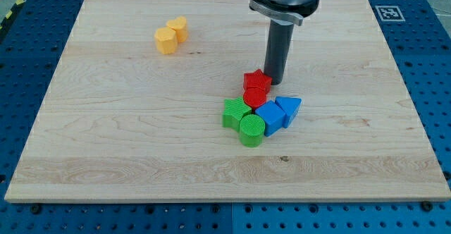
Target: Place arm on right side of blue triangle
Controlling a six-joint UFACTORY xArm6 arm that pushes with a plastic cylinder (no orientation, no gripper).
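The blue triangle (pixel 289 108) lies near the board's middle, at the right end of a tight cluster. To its left is a blue cube (pixel 270 117). A red star (pixel 257 81) and a red cylinder (pixel 254 97) sit just above them. A green cylinder (pixel 251 130) and a green block (pixel 235 112) sit at the cluster's left. My tip (pixel 275 84) rests on the board just right of the red star, a little above the blue triangle and slightly to its left.
Two yellow blocks (pixel 171 35) sit together at the view's upper left. The wooden board (pixel 106 142) lies on a blue perforated table. A fiducial marker (pixel 389 13) sits off the board's top right corner.
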